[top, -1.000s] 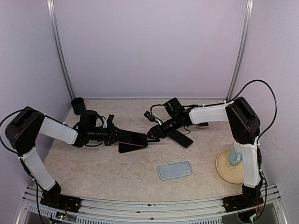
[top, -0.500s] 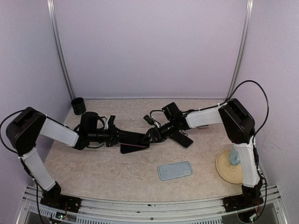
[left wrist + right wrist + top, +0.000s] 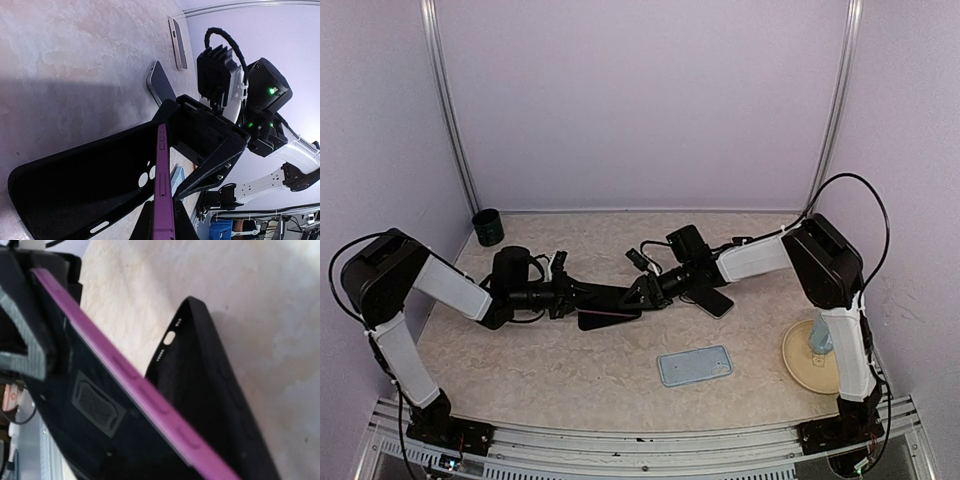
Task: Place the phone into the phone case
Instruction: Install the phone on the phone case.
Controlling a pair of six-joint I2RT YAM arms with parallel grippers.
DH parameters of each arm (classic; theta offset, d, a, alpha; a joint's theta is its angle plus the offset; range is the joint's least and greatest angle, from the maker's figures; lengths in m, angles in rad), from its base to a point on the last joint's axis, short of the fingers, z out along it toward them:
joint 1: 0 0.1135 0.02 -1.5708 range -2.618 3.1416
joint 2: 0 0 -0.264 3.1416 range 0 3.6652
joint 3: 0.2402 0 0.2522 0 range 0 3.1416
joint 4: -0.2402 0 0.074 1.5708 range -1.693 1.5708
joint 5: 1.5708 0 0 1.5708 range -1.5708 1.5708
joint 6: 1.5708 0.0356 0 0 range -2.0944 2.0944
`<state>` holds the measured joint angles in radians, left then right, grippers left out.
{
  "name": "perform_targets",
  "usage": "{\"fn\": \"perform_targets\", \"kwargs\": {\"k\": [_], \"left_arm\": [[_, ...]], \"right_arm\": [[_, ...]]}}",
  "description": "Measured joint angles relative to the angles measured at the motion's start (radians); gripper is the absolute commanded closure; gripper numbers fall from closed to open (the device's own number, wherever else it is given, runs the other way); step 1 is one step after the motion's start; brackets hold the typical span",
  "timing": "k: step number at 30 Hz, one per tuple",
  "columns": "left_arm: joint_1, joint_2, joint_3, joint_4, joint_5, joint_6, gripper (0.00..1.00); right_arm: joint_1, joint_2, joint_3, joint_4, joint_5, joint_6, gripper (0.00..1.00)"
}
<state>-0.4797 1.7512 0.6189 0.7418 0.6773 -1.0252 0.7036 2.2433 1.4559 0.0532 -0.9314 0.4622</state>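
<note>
Left arm lies low across the desk (image 3: 520, 370), and the left gripper (image 3: 583, 297) reaches toward the centre. Its jaws are clamped on the lower end of the phone (image 3: 162, 175); the left wrist view shows a dark finger on either side of the purple edge.

The phone stands on edge and is tilted, with its long side set into the open black phone case (image 3: 75, 200). The case lies on the desk with its inner face toward the phone, camera cut-outs visible. The phone is not seated flat: the right wrist view shows a wedge of dark case interior between the phone edge and the case's far wall.

The right gripper (image 3: 643, 291) meets the far end of the phone and case from the opposite side. It looks to be touching the case's top corner, but the view is crowded there and I cannot tell how its jaws are set.

Elsewhere on the desk:
- A dark phone (image 3: 712, 299) lies just behind the right gripper.
- A light blue case (image 3: 695, 365) lies nearer the arm bases.
- A plate (image 3: 800, 368) carrying a pale blue cup (image 3: 822, 338) sits at the right edge.
- A black cup (image 3: 488, 227) is in the far left corner.
</note>
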Motion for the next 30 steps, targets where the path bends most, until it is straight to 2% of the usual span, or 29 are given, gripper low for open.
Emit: {"fn": "perform_targets", "kwargs": {"k": [6,19,30], "left_arm": [[0.000,0.017,-0.009,0.047,0.006,-0.018,1.00],[0.002,0.059,-0.024,0.142,0.021,-0.034,1.00],[0.013,0.084,-0.032,0.241,0.057,-0.033,0.99]], "right_arm": [[-0.003,0.018,-0.013,0.062,-0.031,0.058,0.50],[-0.019,0.050,-0.055,0.254,-0.110,0.222,0.62],[-0.034,0.050,-0.085,0.410,-0.178,0.369,0.79]]}}
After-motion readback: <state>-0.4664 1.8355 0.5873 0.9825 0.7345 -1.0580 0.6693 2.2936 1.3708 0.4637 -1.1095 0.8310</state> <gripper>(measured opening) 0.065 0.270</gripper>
